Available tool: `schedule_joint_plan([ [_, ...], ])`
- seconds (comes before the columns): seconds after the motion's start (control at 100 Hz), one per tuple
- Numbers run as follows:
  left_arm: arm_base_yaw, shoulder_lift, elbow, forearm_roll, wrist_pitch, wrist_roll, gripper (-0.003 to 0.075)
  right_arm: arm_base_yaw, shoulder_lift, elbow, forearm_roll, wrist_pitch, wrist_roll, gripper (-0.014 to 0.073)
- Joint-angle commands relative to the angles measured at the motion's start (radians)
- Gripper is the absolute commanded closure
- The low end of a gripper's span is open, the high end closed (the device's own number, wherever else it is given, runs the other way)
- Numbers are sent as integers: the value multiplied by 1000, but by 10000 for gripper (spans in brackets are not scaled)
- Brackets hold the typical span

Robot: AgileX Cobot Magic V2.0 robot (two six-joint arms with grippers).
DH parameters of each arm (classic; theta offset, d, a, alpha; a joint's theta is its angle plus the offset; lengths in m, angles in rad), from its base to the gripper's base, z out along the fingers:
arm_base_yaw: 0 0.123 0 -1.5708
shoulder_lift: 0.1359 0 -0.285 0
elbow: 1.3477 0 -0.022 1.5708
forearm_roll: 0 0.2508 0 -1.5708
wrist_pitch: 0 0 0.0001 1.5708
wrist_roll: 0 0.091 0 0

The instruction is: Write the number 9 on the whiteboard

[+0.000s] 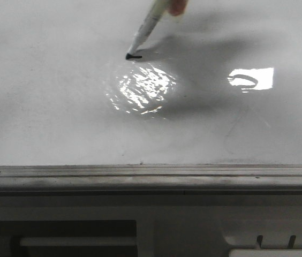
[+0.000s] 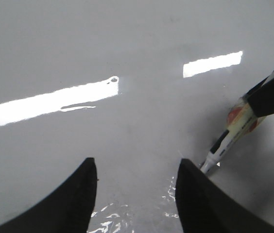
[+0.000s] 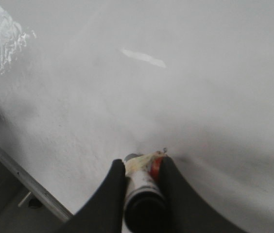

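The whiteboard [image 1: 44,107] is glossy white with bright glare. My right gripper [image 3: 143,162] is shut on a white marker [image 3: 142,194]. In the front view the marker [image 1: 146,29] slants down from the top edge, and its black tip rests on the board. A short black stroke [image 1: 136,56] lies at the tip; no full figure of the number 9 shows. The gripper itself is out of the front view. My left gripper [image 2: 137,167] is open and empty, well above the board [image 2: 127,39], with the marker [image 2: 227,143] just beside one finger.
A grey metal rail [image 1: 151,174] edges the board's near side, with a grey ledge and panel [image 1: 140,225] below it. The rail also shows in the right wrist view [image 3: 20,177]. A rippled glare patch [image 1: 140,88] lies just in front of the marker tip.
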Motion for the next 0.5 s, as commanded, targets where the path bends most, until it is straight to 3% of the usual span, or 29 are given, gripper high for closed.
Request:
schedule_joint_plan([
  [0.0,1,-4,-35,-33,-58,-14,373,25,28,-42,-14,-24,-5,652],
  [0.16,1,-4,-35,-33,-58,-14,373,3,-11,-40,-52,81,-5,652],
  [0.49,1,-4,-35,-33,-51,-14,373,-56,2,-98,-48,77,-13,652],
])
